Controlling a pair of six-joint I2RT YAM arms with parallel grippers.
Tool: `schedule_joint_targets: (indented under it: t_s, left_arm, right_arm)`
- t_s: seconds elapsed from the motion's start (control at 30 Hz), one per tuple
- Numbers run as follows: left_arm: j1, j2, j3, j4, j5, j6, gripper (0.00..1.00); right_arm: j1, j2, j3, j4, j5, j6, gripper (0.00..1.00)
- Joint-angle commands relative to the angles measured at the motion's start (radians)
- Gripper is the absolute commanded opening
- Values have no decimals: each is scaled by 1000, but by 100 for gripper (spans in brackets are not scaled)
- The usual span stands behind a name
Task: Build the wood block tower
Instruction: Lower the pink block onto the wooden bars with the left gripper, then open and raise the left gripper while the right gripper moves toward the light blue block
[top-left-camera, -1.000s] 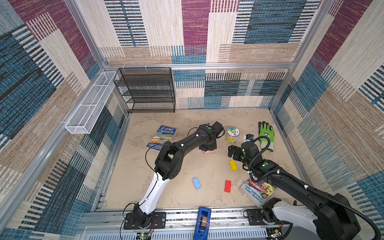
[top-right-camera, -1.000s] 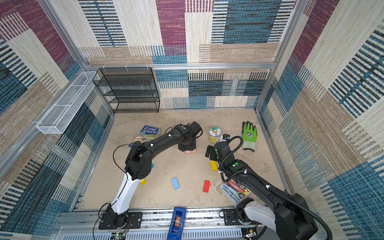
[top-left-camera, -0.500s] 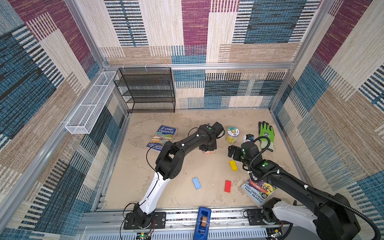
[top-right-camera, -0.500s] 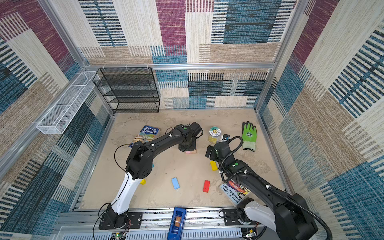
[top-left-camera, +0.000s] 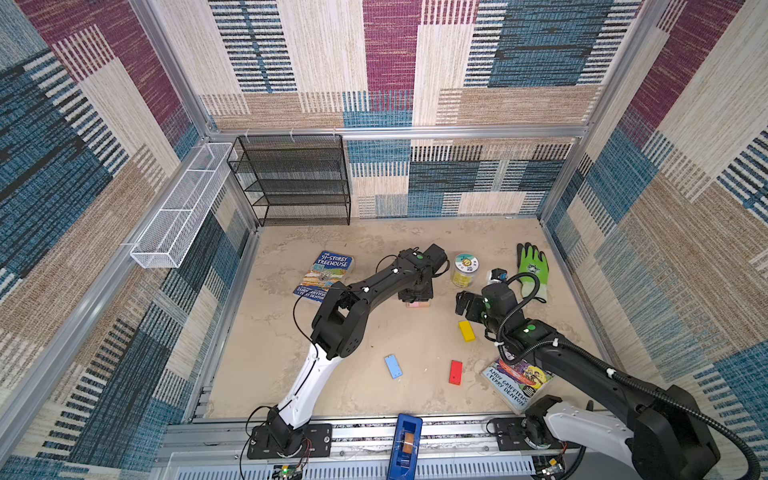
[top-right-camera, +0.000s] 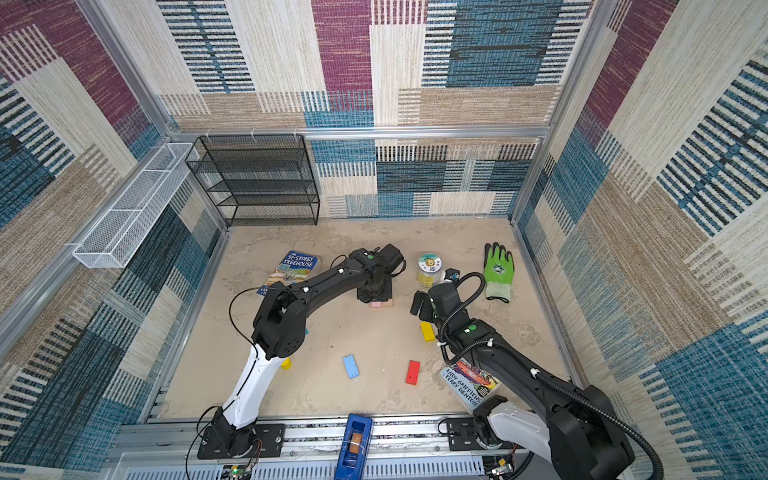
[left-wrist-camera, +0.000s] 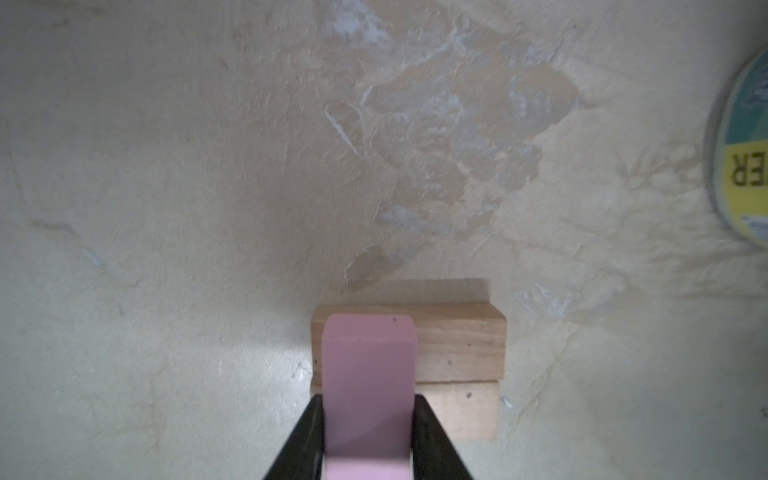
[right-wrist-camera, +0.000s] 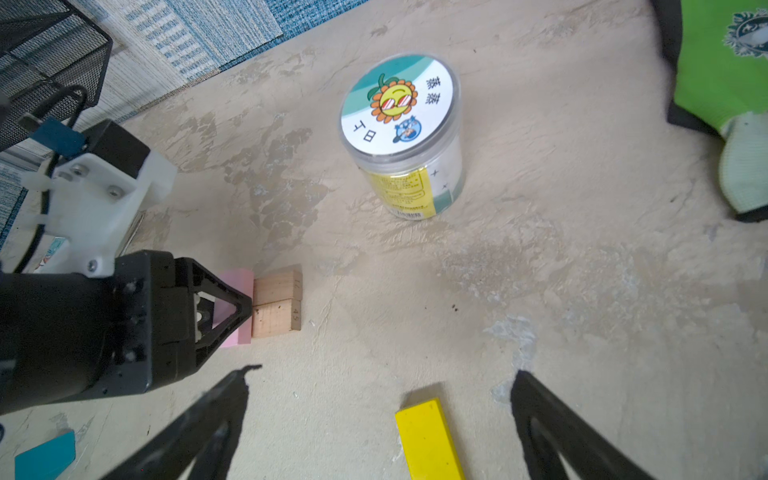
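Left fingers (left-wrist-camera: 305, 440) grip pink block (left-wrist-camera: 368, 395) on top of plain blocks (left-wrist-camera: 457, 345) | right fingers (right-wrist-camera: 552, 424) wide over yellow block (right-wrist-camera: 428, 440) | jar (right-wrist-camera: 401, 137) near

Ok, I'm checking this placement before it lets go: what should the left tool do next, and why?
Probably open the left tool a little and lift straight up. The pink block lies crosswise over one end of the two plain wood blocks and seems to rest on them. The fingers flank its sides, so a straight lift should avoid dragging it off.
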Motion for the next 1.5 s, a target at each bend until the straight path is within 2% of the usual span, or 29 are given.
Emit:
schedule_joint_targets:
  t_s: [0.0, 0.3, 0.8, 1.13, 1.3, 1.47]
  left_arm:
    - [0, 3, 8, -14, -16, -23, 39]
    - [0, 1, 9, -18, -15, -25, 41]
    - [-2, -44, -3, -19, -24, -12, 52]
    - [0, -157, -43, -19, -48, 41, 53]
    - [10, -234, -67, -18, -110, 95, 53]
    - [63, -317, -91, -8, -134, 142, 53]
  right_arm:
    - [0, -2, -2, 23, 0, 5, 100]
    - [0, -7, -7, 23, 0, 8, 100]
    - [0, -21, -7, 16, 0, 16, 100]
    - [0, 28, 45, -9, -84, -19, 100]
    - [2, 33, 62, -25, -153, -29, 89]
    - [21, 9, 59, -31, -223, -18, 81]
